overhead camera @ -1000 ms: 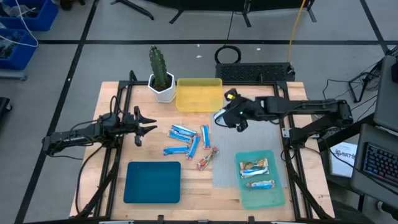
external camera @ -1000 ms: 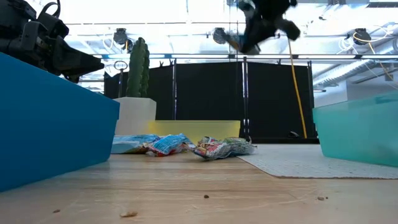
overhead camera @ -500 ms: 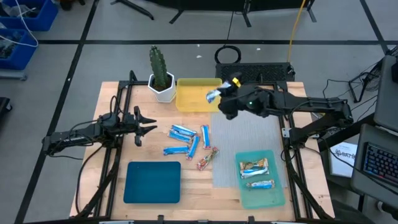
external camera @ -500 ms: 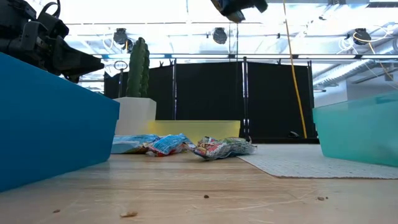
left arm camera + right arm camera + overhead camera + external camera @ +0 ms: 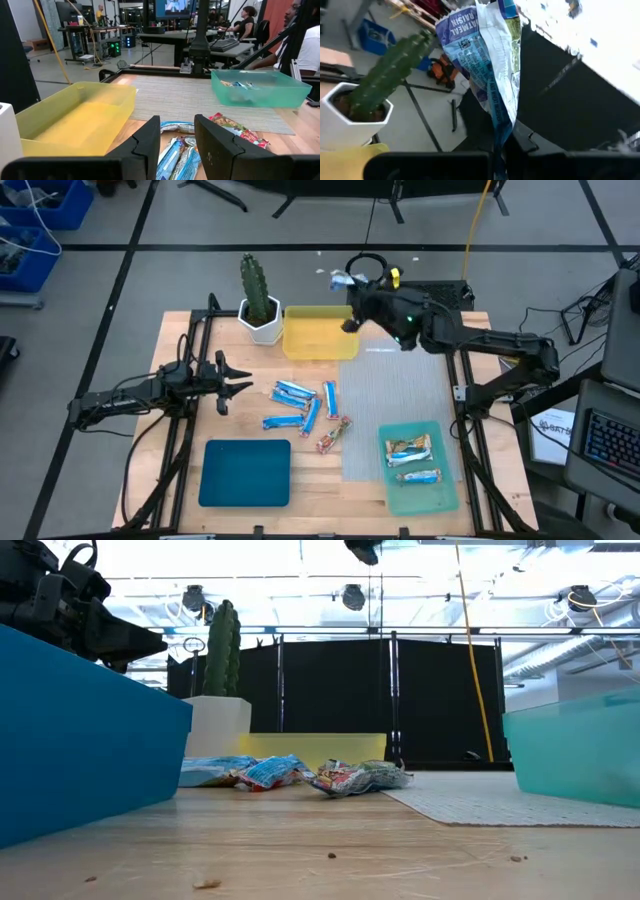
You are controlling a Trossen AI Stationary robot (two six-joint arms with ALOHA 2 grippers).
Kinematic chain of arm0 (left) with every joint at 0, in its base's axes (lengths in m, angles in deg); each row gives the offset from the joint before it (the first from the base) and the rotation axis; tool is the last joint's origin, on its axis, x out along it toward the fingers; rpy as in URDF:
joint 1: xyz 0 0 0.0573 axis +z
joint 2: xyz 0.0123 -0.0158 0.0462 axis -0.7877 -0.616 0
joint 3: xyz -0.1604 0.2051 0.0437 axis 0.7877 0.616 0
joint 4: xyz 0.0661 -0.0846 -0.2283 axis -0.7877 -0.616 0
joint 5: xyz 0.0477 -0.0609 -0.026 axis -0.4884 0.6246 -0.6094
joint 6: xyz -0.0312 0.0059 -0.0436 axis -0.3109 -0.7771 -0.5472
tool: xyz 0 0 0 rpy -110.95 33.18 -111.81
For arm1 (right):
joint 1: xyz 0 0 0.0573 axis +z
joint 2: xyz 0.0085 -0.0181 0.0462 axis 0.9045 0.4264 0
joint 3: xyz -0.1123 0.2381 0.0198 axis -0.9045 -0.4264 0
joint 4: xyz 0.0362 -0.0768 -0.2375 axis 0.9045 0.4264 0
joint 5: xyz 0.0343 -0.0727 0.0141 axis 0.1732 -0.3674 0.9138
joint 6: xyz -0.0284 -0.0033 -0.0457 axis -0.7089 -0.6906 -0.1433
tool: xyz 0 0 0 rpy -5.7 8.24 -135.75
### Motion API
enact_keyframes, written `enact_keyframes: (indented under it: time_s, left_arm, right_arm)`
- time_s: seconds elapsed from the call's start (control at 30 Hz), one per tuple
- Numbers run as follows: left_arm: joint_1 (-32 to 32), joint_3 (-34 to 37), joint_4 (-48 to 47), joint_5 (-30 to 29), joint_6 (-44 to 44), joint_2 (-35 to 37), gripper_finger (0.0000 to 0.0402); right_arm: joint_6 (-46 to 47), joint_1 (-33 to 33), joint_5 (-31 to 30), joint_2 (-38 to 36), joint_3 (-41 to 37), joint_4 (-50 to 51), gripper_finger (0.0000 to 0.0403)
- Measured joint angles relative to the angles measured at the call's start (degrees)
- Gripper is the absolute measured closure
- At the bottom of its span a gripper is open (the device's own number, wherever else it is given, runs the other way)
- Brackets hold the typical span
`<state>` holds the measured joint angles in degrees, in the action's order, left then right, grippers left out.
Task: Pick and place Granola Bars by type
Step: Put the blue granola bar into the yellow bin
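Note:
Several granola bars lie loose mid-table: blue-and-white ones (image 5: 293,391) (image 5: 330,398) and a reddish multicoloured one (image 5: 333,435). Three more lie in the light teal tray (image 5: 440,492) at the near right. My right gripper (image 5: 352,282) is high above the far right corner of the yellow tray (image 5: 318,335), shut on one blue-and-white bar (image 5: 485,60). In the low view only its underside (image 5: 365,548) shows at the top. My left gripper (image 5: 177,142) waits level at the table's left, open, with the loose bars (image 5: 175,155) ahead of it. My right gripper pinches the blue-and-white bar by one end (image 5: 501,131) between its two fingers. The fingers lie level, coming from the table's right side. The rest of the wrapper (image 5: 341,278) sticks out ahead of the fingers, lifted clear of table and trays.
A cactus in a white pot (image 5: 258,305) stands left of the yellow tray. A dark teal tray (image 5: 245,472) lies at the near left. A grey mat (image 5: 395,395) covers the table's right half. Black frame rails run along the table's sides.
My right gripper has risen with the bar and gone toward the far edge, from above the mat to above the yellow tray's far right corner. It has tipped from pointing down to level and rolled. In the low view it has climbed nearly out of the picture.

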<state>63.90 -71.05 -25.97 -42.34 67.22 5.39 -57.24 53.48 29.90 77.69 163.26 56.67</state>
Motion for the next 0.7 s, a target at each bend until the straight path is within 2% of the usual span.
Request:
enact_keyframes:
  time_s: [0.23, 0.37, 0.53, 0.7]
  left_arm:
    - [0.0, 0.0, 0.0, 0.0, 0.0, 0.0, 0.0277]
    - [0.0, 0.0, 0.0, 0.0, 0.0, 0.0, 0.0277]
    - [0.0, 0.0, 0.1, 0.0, 0.0, 0.0, 0.0277]
    - [0.0, 0.0, 0.1, 0.0, 0.0, 0.0, 0.0277]
  right_arm:
    - [12.9, -5.9, -1.3, 9.6, 7.7, 0.4, 0.0397]
    - [21.5, -8.5, -3.7, 15.5, 14.5, 5.0, 0.0397]
    - [31.5, -11.5, -7.2, 22.9, 24.8, 15.9, 0.0397]
    - [45.8, -14.3, -6.8, 28.9, 33.1, 29.1, 0.0398]
